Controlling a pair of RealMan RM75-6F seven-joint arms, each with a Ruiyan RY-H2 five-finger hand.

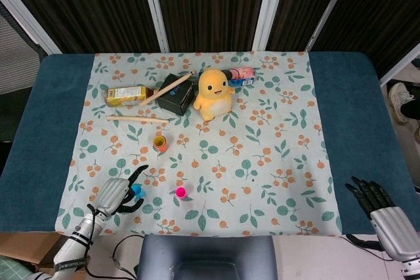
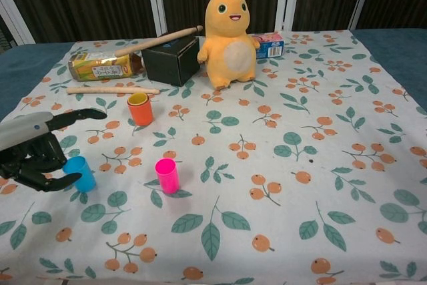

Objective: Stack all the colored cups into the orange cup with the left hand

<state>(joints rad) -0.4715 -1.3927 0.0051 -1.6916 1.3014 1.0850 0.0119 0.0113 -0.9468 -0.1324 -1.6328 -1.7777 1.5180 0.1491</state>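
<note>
Blue cup [image 2: 80,172] standing upright beside the left hand [image 2: 33,155]
Fingers [image 2: 75,115] spreading wide, holding nothing, cup just rightward.

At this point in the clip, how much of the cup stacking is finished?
Done: a small yellow plastic cup already sits inside the orange plastic cup. In hand: the left robot hand is open around the blue plastic cup, which stands on the floral tablecloth, not lifted. Left: the blue cup and the pink plastic cup, both standing apart. The right robot hand rests idle, open.
</note>
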